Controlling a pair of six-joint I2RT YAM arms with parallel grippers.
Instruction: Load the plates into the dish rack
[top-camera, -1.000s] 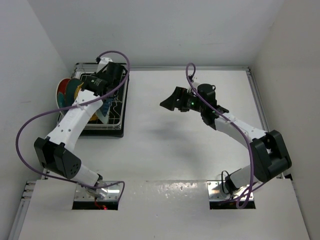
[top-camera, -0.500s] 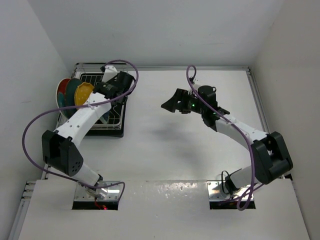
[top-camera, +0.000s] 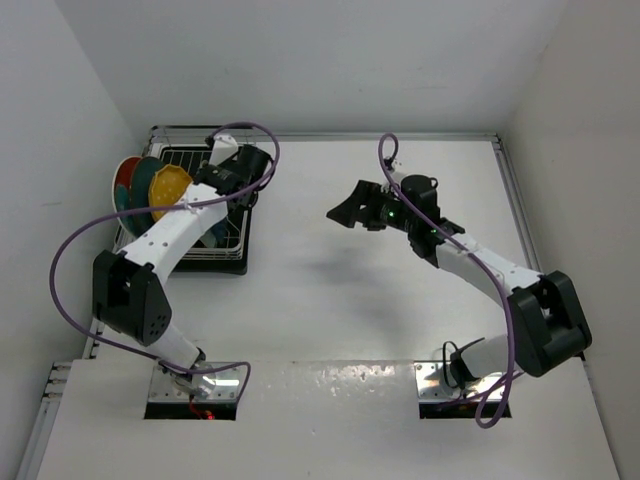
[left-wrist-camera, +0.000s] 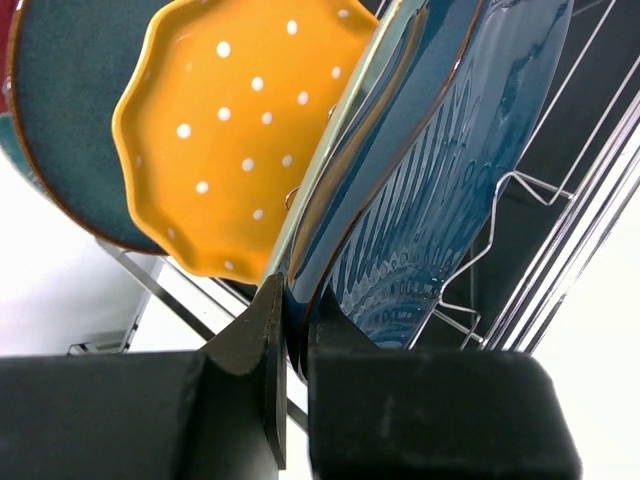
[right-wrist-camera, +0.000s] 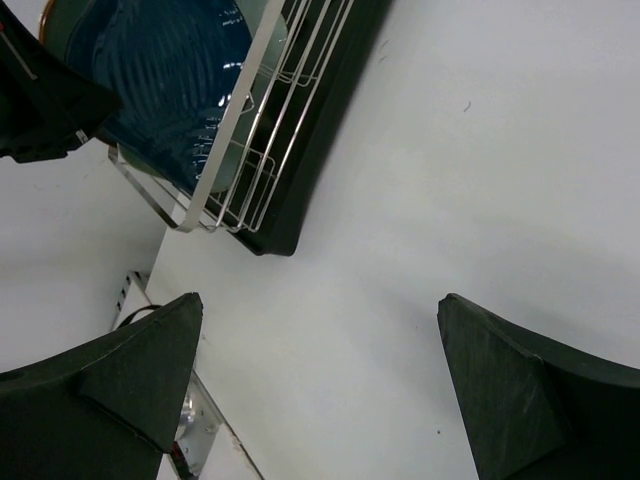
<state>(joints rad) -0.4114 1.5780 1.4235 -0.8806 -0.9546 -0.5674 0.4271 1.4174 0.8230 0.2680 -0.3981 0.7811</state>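
Loaded on edge among the wire tines of the dish rack (top-camera: 236, 262), at the far left of the table (top-camera: 330, 300), from the left in the overhead view: red-and-teal floral plate (top-camera: 121, 180), dark teal plate (top-camera: 142, 178), yellow scalloped dotted plate (top-camera: 168, 186). All three lean out over the rack's left side, each overlapping the next. Beside the yellow one, in the left wrist view, only a thin edge of the pale blue plate (left-wrist-camera: 345, 140), close against the dark blue leaf-shaped plate (left-wrist-camera: 450, 190). Leaf plate tilted, ribbed face showing in both wrist views.

With the left gripper (left-wrist-camera: 297, 310): pinches the lower rim of the dark blue leaf-shaped plate, jaws nearly together and just the rim between the fingers (left-wrist-camera: 255, 340). Cannot tell whether the pale blue edge also touches a finger. Over the rack, the left arm (top-camera: 170, 228), reaching in from the near side, wrist above the rack's right half.

With the right gripper (right-wrist-camera: 320, 300): holds nothing, jaws spread wide. Hangs over bare table near the middle, well apart from the rack and turned toward it. Between its fingertips (right-wrist-camera: 150, 360) only white surface, with a corner of the rack and the leaf plate at the upper left of the right wrist view.
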